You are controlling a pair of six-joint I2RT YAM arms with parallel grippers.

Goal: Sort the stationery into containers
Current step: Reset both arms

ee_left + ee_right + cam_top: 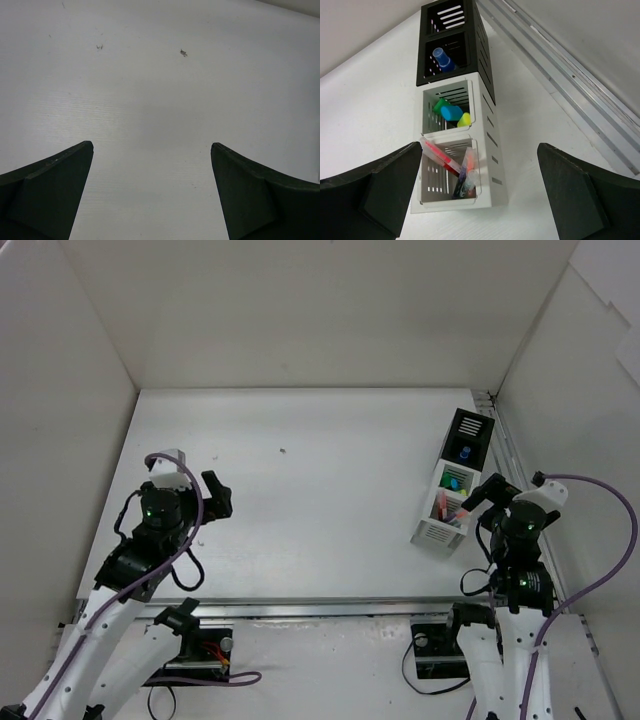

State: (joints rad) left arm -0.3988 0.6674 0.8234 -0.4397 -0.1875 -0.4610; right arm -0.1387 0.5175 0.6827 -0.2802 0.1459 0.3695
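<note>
The four-compartment organizer stands at the right of the table, also in the right wrist view. Its far black section holds a blue-capped glue bottle. The middle white section holds green, blue and yellow highlighters. The near white section holds red, pink and dark pens. My right gripper is open and empty, just in front of and above the organizer's near end. My left gripper is open and empty over bare table at the left. No loose stationery shows on the table.
White walls enclose the table on three sides. A metal rail runs along the right edge beside the organizer, and another along the near edge. Small dark specks mark the table surface.
</note>
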